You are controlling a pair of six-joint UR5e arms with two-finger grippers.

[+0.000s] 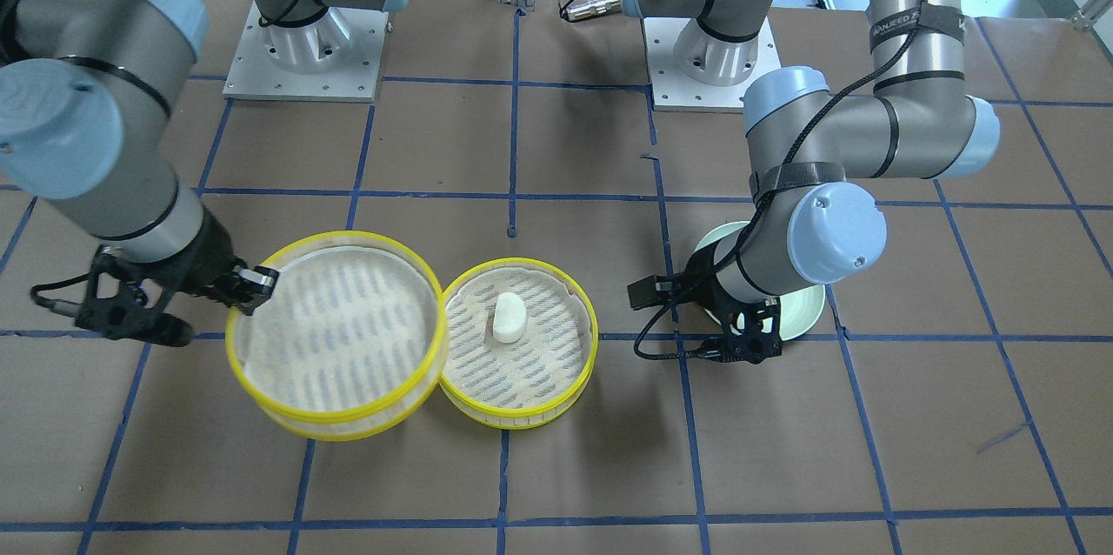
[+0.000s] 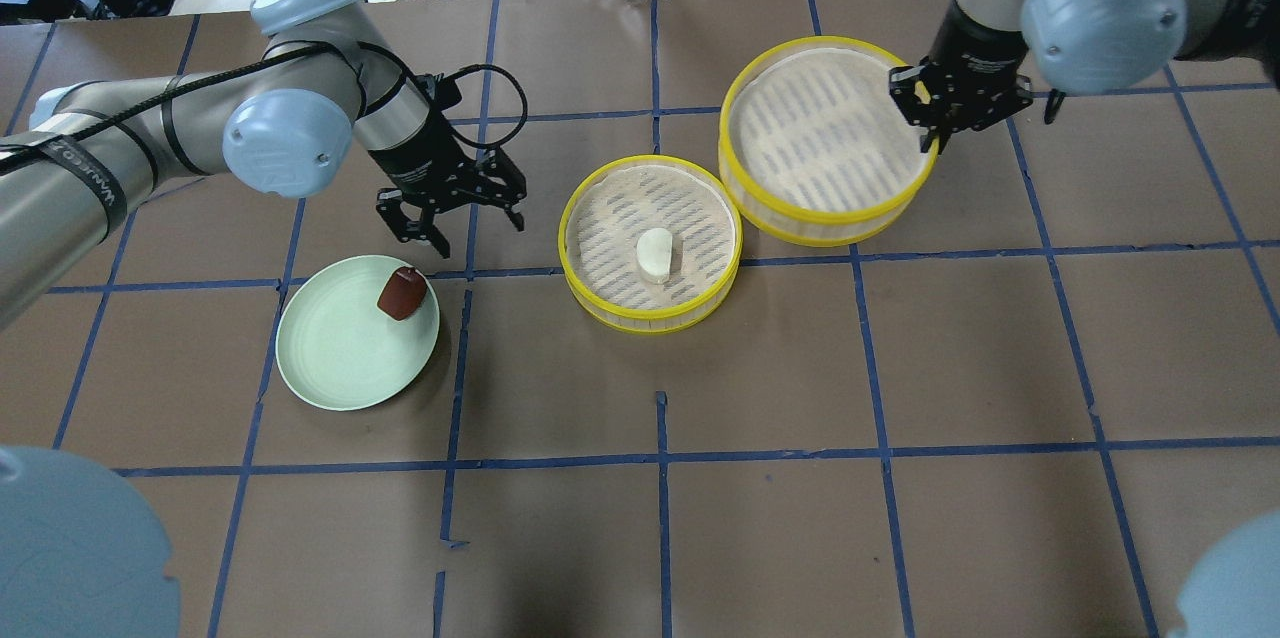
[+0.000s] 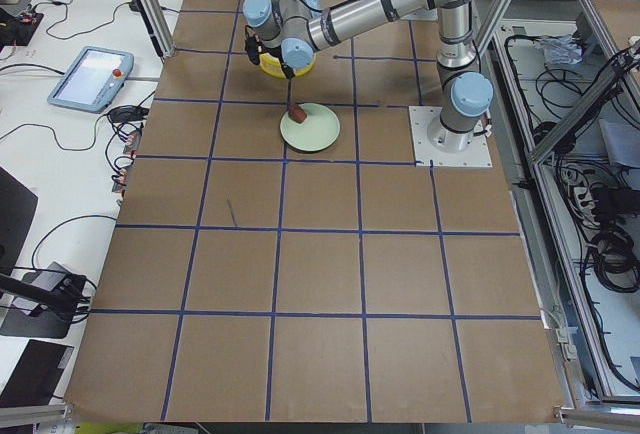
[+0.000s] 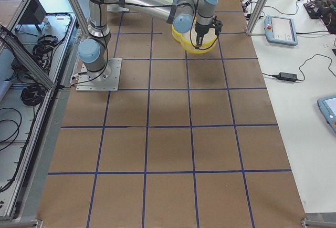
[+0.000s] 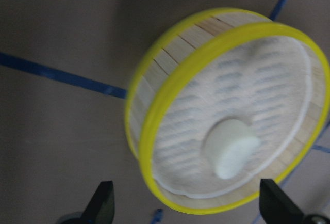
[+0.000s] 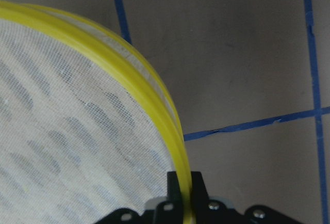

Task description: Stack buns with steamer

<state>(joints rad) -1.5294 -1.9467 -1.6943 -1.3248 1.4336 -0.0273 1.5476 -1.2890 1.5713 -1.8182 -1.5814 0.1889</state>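
Note:
The white bun (image 2: 655,253) lies in the nearer yellow-rimmed steamer tray (image 2: 600,303); it also shows in the left wrist view (image 5: 234,149). The dark red-brown bun (image 2: 402,295) lies on the edge of a pale green plate (image 2: 340,358). My left gripper (image 2: 460,223) is open and empty, just beyond the plate and left of that tray. My right gripper (image 2: 935,123) is shut on the rim of the second, empty steamer tray (image 2: 810,133), whose near edge overlaps the first tray. In the right wrist view the yellow rim (image 6: 154,95) runs between the fingers.
Brown table paper with blue tape grid lines. Both arm bases (image 1: 304,42) stand at the robot's side of the table. In the front view the left arm's wrist and gripper hide most of the plate (image 1: 804,311).

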